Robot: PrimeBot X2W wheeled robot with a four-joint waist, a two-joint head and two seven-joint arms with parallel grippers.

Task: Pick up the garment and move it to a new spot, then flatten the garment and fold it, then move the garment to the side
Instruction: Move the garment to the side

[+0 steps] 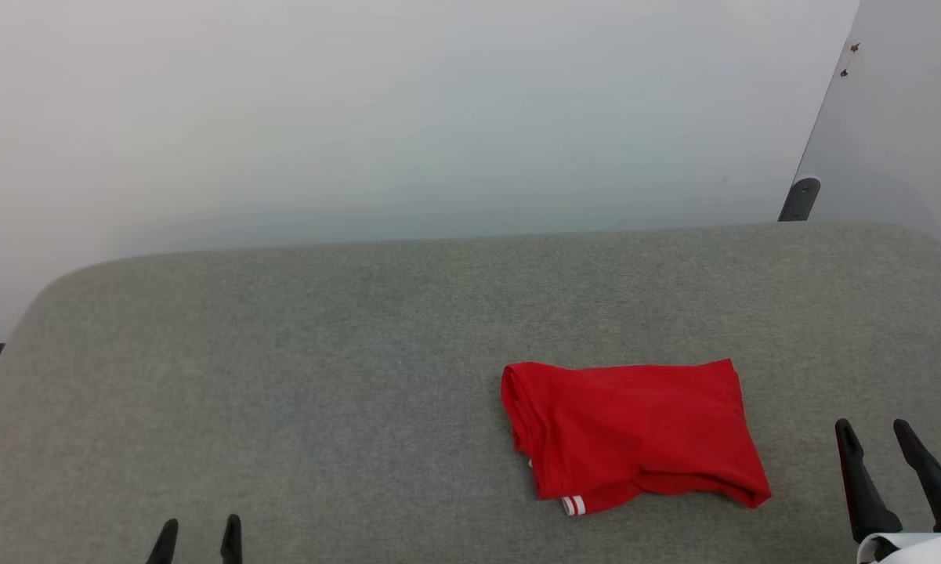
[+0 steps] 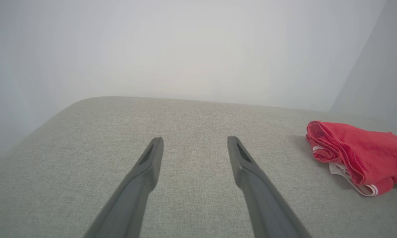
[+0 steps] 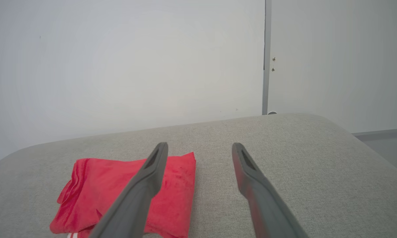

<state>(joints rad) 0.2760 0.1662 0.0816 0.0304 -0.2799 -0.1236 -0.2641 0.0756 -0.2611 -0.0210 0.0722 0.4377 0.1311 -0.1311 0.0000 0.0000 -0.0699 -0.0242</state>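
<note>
Grey woven fabric surface (image 1: pixel 282 392) with rounded corners, plain white wall (image 1: pixel 360 117) behind, pale grey panel (image 1: pixel 901 117) at right with two small screws (image 1: pixel 854 48), soft even light.

My garment (image 1: pixel 635 427) is soft red cloth, matt and slightly fuzzy, creased where its layers bunch. The table (image 1: pixel 321 392) is covered in grey woven fabric, coarse-grained and dull. My left claw (image 1: pixel 202 523) and right claw (image 1: pixel 871 427) look like smooth, matt dark plastic, and the wall (image 1: pixel 360 117) is smooth, pale and faintly sheened.
</note>
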